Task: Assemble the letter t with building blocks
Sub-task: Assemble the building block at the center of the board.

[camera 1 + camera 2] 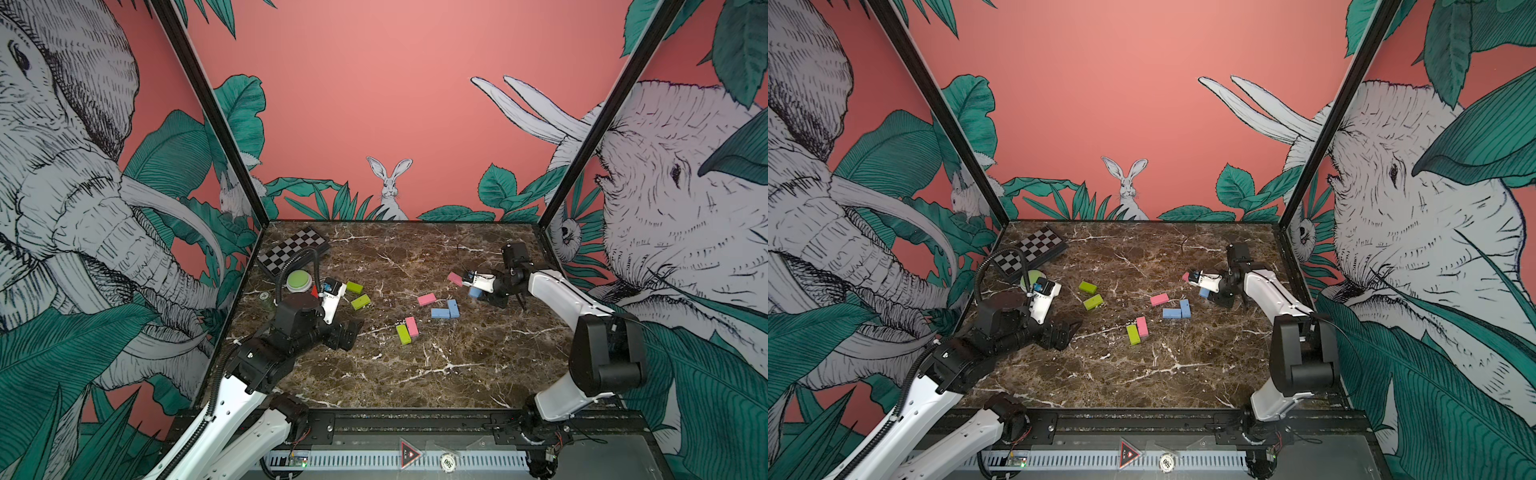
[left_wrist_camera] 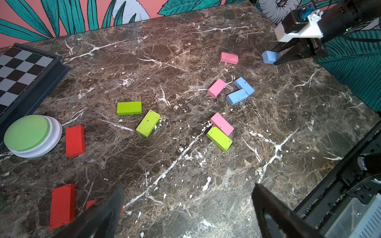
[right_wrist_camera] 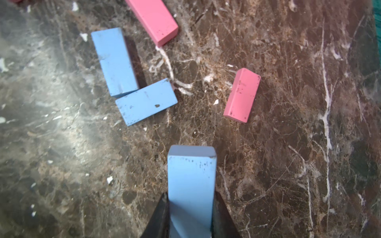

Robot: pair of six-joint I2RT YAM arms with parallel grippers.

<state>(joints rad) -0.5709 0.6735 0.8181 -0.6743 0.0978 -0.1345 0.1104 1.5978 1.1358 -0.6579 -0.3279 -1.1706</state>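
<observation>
My right gripper is shut on a light blue block and holds it just above the marble, at the right in both top views. Ahead of it two blue blocks lie touching in an L, with pink blocks nearby. My left gripper hovers open over bare marble at the left. In the left wrist view lie lime green blocks, a pink-and-green pair, and red blocks.
A black-and-white chequered board lies at the back left corner. A round green-topped white button stands in front of it, beside my left wrist. Printed walls close the table on three sides; a black rail runs along the front.
</observation>
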